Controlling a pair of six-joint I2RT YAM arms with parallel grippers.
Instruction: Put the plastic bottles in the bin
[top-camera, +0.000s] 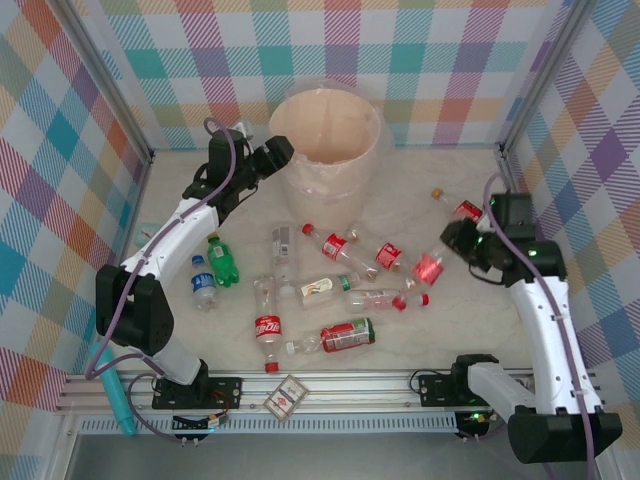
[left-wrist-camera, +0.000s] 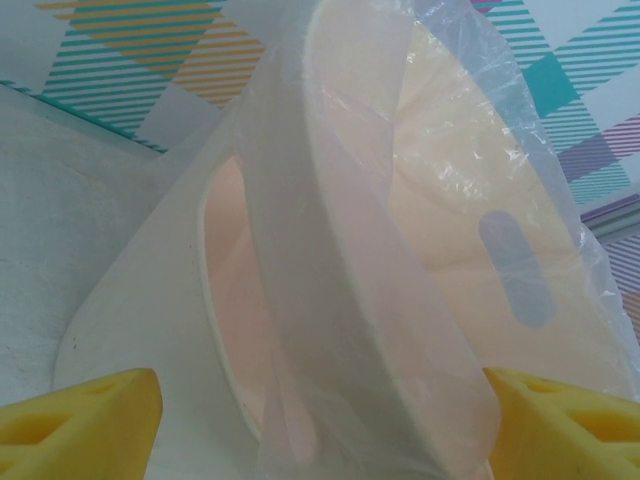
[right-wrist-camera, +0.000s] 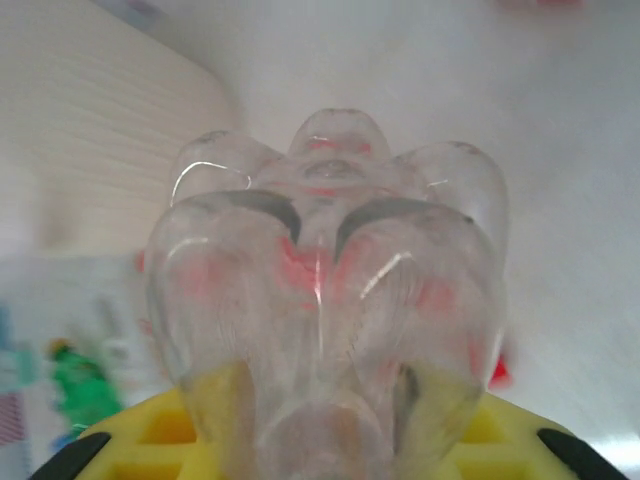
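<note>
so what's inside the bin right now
The bin holds a translucent liner over bare beige walls, with nothing else in the upper part. Its floor is hidden behind the near wall, so anything lying there can't be told.

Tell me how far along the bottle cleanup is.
Barely begun, it seems: no bottle shows inside the bin. In hand: the right gripper is shut on one red-labelled bottle, while the left gripper sits open at the bin's rim. Left: about ten bottles lie scattered on the table.
</note>
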